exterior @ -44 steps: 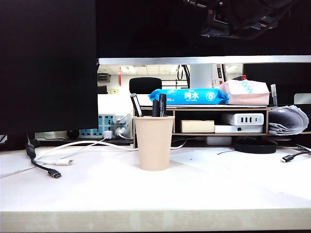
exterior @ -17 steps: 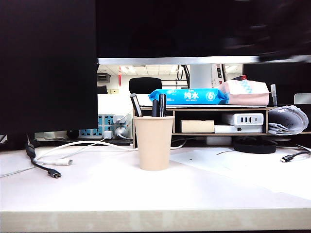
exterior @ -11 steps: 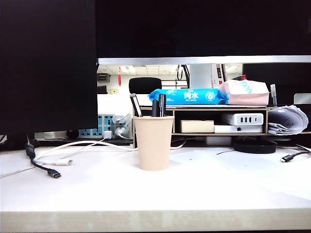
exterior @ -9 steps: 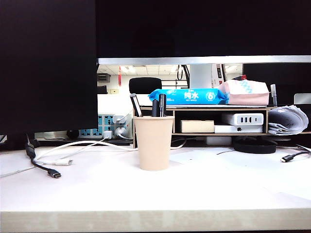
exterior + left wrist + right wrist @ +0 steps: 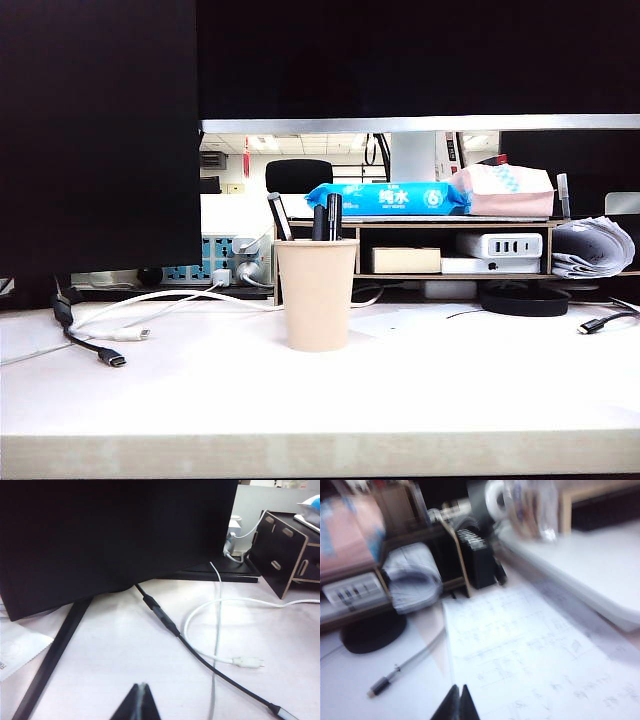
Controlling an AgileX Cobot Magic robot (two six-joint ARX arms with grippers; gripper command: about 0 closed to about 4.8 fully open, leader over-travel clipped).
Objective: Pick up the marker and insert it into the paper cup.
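- I am looking at a pale white table (image 5: pixel 420 400) with a light wood front edge.
- The paper cup (image 5: pixel 316 294) is standing upright on it near the middle.
- A black cable (image 5: pixel 88 343) and a white cable (image 5: pixel 150 310) are lying together on the left part.
- A dark shelf unit (image 5: pixel 455 250) is sitting at the back, behind the cup.
- A black round pad (image 5: pixel 524 300) is lying to the right of it.
- Printed paper sheets (image 5: pixel 535 645) are lying flat on the right side.
- A monitor's black stand leg (image 5: pixel 52 655) is resting on the left side.
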